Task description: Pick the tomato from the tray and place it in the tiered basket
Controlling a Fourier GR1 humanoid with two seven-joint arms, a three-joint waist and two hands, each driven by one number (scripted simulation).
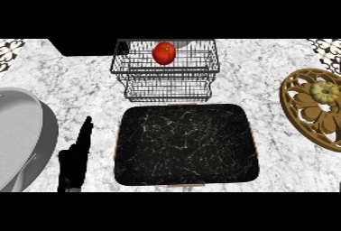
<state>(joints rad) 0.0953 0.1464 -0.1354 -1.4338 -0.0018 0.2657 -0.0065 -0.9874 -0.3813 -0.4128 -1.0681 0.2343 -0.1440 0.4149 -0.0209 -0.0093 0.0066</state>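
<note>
**Operator:** Where is the tomato sitting, and which step are you looking at?

**Technician:** You are looking at the tomato (163,53) resting inside the upper tier of the basket (133,67), near the middle of that tier. The tray (186,144) is lying just in front of the basket with nothing showing on its dark surface. Judging from that layout, the placing step is looking complete and you are sitting at the end of the task.

**Operator:** What are the hands doing?

**Technician:** You are seeing the left hand (75,160) resting at the lower left, beside the tray and apart from it, with its fingers straight, pressed together and pointing up. It is holding nothing. The right hand is not showing anywhere in the view.

**Operator:** What is the next move calling for?

**Technician:** You are needing little more, in my judgement. Confirm that the tomato is staying settled on the wire floor and is not rolling toward the rim. Keep the left hand clear of the large light-grey dish on its left. The trivet (300,103) carrying the small squash (325,91) at the far right is playing no part here.
</note>
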